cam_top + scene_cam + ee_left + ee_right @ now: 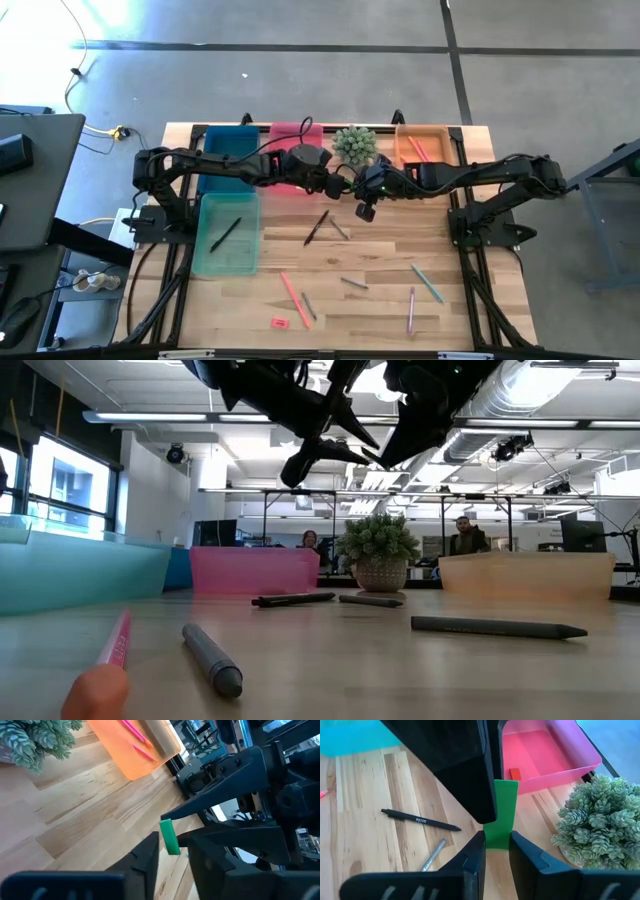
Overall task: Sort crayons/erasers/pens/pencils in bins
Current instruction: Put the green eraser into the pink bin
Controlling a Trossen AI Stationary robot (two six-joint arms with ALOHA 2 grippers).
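Observation:
A green eraser (502, 812) hangs in the air over the table's middle, in front of the plant (354, 145). My left gripper (172, 847) reaches in from the table's left and my right gripper (495, 842) from the right. They meet tip to tip, the right closed on one end of the eraser, the left still closing around the other. The blue bin (228, 150), pink bin (295, 135) and orange bin (425, 145) stand along the far edge. The teal bin (228, 235) stands at the left with a black pen in it. A red eraser (514, 774) lies in the pink bin. My left gripper has one end of the green eraser (173, 850) between its two fingers, coming from the table's left and slanting down. The fingers still stand a little off the eraser's sides. The eraser is clear of the table. My right gripper pinches the eraser's other end (496, 839) between its two fingertips, coming from the table's right and slanting down. The rest of the eraser sticks out past the fingertips toward my left gripper, lifted clear of the table.
Loose on the wood: a black pen (420, 820) and a grey stick (434, 852) under the grippers, pink pencils (293, 286), a green pencil (427, 283), a purple one (411, 310), a red eraser (279, 322). Pink pencils (135, 732) lie in the orange bin.

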